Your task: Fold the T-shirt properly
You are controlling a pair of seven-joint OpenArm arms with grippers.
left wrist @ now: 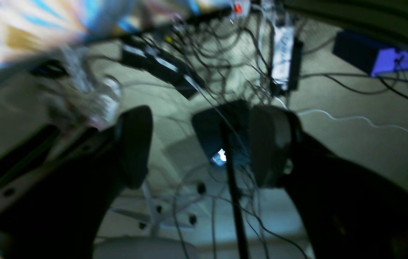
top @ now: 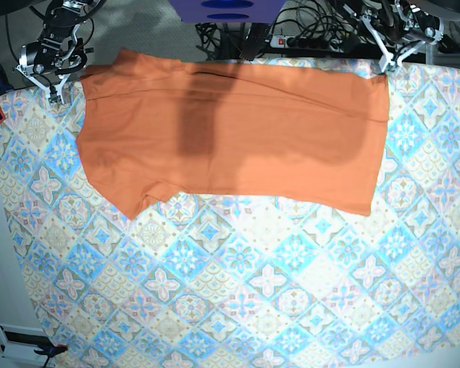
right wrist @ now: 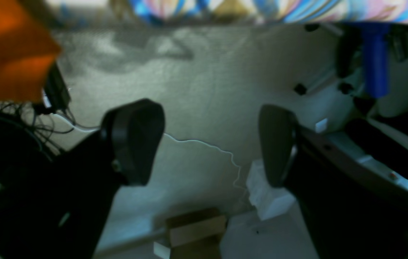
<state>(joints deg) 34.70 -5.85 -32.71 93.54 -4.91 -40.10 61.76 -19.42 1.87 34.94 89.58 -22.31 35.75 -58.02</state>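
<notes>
Blue-and-cream tiled tablecloth (top: 238, 291) covers the table. Right gripper (top: 52, 86), far left, jaws spread wide, empty. Orange T-shirt (top: 238, 138), plain, unprinted, lies folded along the far edge. Left gripper (top: 391, 57), far right, jaws parted, empty.

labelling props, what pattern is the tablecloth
Blue-and-cream tile pattern on the tablecloth, clearest in the base view.

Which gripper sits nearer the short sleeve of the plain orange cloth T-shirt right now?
Right. The right gripper hangs at the table's far edge beside the sleeve end of the plain orange cloth T-shirt; the left gripper is at the opposite, hem end. Both open, empty.
</notes>
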